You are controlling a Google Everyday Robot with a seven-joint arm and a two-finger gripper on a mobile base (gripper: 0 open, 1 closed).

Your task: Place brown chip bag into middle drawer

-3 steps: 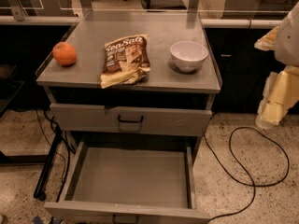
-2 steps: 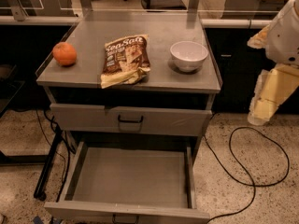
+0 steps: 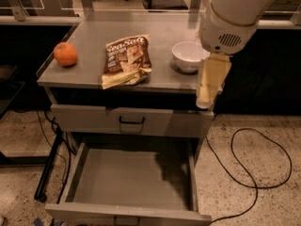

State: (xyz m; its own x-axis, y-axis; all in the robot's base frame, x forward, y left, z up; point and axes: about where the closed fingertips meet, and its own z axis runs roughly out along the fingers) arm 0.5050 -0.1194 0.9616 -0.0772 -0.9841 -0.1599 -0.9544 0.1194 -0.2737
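Grey metal cabinet top (image 3: 89, 36), three items on it. Brown chip bag (image 3: 126, 60) lies flat near the middle of the top, toward the front edge, white "Sea Salt" lettering at its far end, cream lower edge crumpled just short of the lip. Orange (image 3: 65, 54) sits well to the bag's left, near that corner. White bowl (image 3: 187, 55) stands upright to the bag's right, apart from it. Gripper (image 3: 207, 95) hangs cream-coloured below the arm's white round housing (image 3: 230, 18), at the cabinet's front right corner, just in front of the bowl and well above the top. It is clear of the bag and fully open. Below the top, the upper drawer front (image 3: 160, 122) with a black loop handle is closed. Middle drawer (image 3: 122, 180) is pulled fully out beneath it, floor bare, with the arm's shadow on its right rear part. Black cable (image 3: 263, 185) loops on the speckled floor to the right.
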